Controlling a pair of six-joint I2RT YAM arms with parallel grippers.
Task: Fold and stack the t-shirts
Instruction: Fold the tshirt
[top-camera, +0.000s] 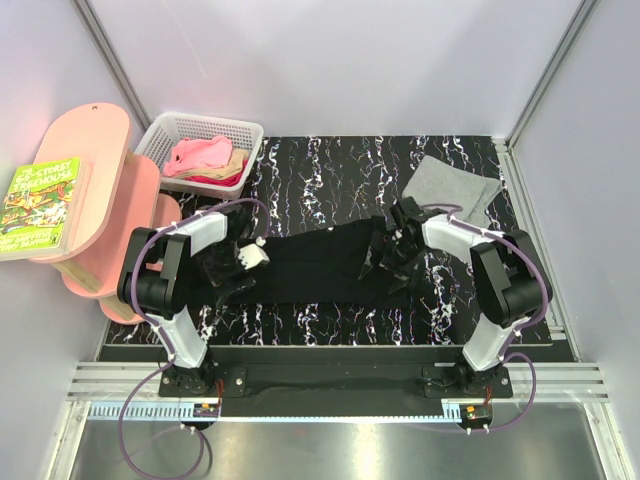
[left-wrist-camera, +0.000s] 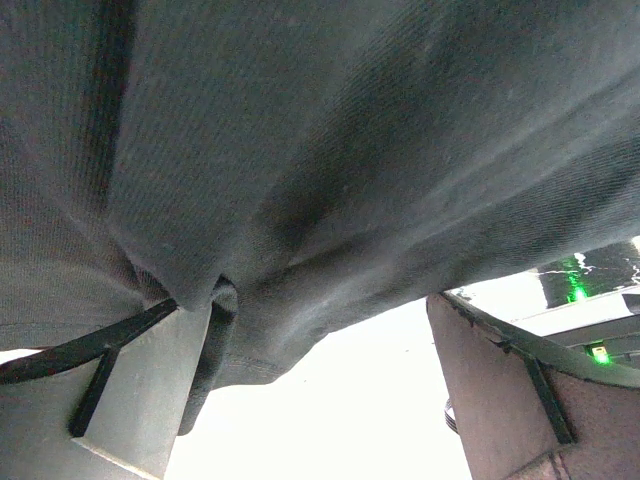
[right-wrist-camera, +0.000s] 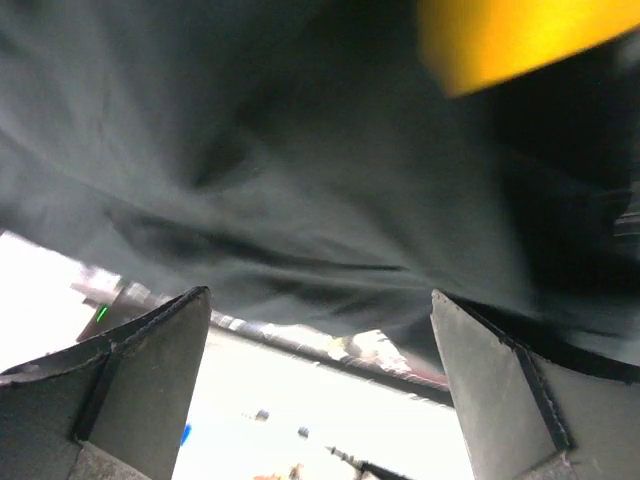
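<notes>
A black t-shirt (top-camera: 320, 265) lies spread in a long band across the middle of the table, between my two grippers. My left gripper (top-camera: 243, 262) is at its left end. In the left wrist view the fingers (left-wrist-camera: 120, 400) stand wide apart and the black cloth (left-wrist-camera: 330, 160) lies beneath and beyond them. My right gripper (top-camera: 388, 255) is at the shirt's right end, its jaws also wide apart (right-wrist-camera: 320, 293) with black cloth (right-wrist-camera: 250, 150) lying beneath them. A light grey t-shirt (top-camera: 450, 185) lies folded at the back right.
A white basket (top-camera: 170, 135) at the back left holds pink, tan and red shirts (top-camera: 205, 158). A pink shelf (top-camera: 95, 200) with a green book (top-camera: 40, 205) stands at the left. The table is black marble-patterned (top-camera: 330, 165). A blurred yellow patch (right-wrist-camera: 510, 35) shows at the top of the right wrist view.
</notes>
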